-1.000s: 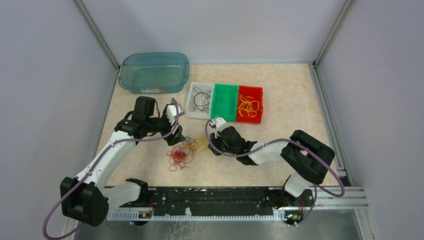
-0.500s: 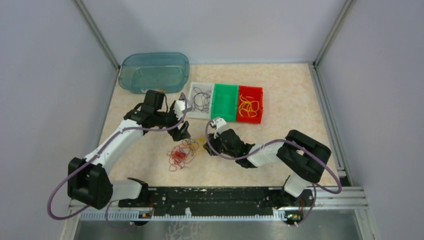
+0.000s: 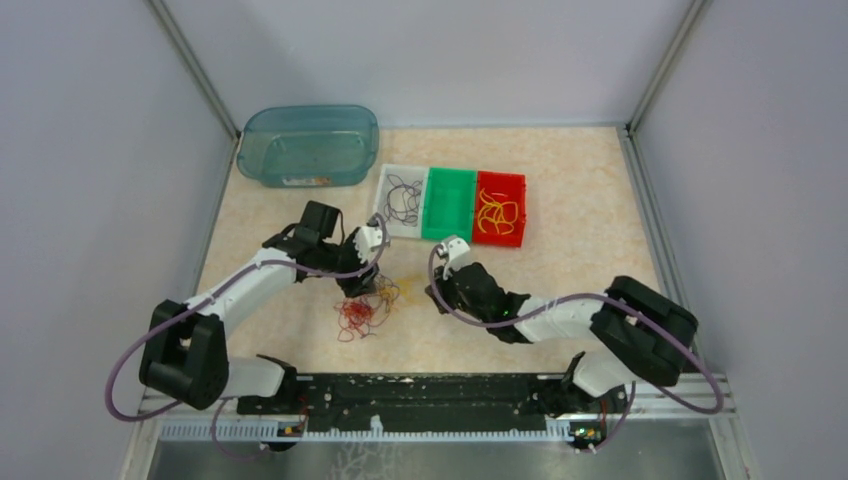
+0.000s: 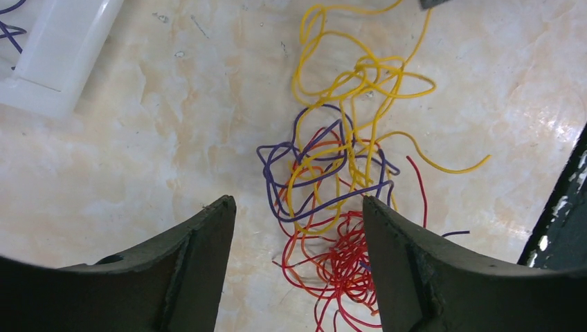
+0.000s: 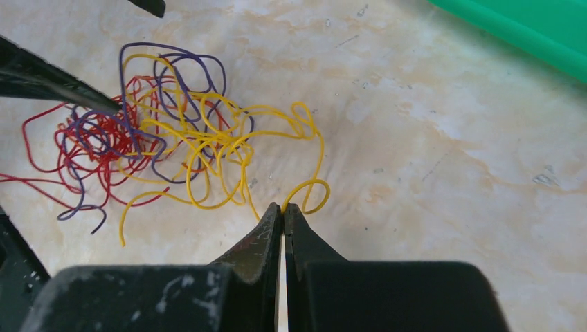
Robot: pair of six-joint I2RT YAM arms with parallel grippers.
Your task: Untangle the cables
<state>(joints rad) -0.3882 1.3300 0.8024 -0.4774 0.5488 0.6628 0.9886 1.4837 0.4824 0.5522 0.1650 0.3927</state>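
Observation:
The cables lie in one tangle (image 3: 362, 306) on the table: thin yellow (image 4: 360, 76), purple (image 4: 277, 149) and red (image 4: 346, 266) wires. My left gripper (image 3: 362, 285) is open right above the tangle, and its jaws (image 4: 297, 204) straddle the purple and red loops without holding anything. My right gripper (image 3: 433, 291) is to the right of the tangle. It is shut (image 5: 284, 206) on a small loop of a yellow cable (image 5: 221, 138) at the tangle's right edge, low over the table. The red wires (image 5: 90, 138) lie on the far side of it.
A teal tub (image 3: 310, 145) stands at the back left. Three bins stand in a row behind the tangle: white (image 3: 384, 215) with dark wires, green (image 3: 450, 203), and red (image 3: 520, 200) with yellow wires. The white bin's corner (image 4: 62, 48) and the green bin's edge (image 5: 526, 24) show in the wrist views.
My left gripper has come down over the tangle. My right arm has shifted only slightly to the right, and the yellow wires trail out towards it.

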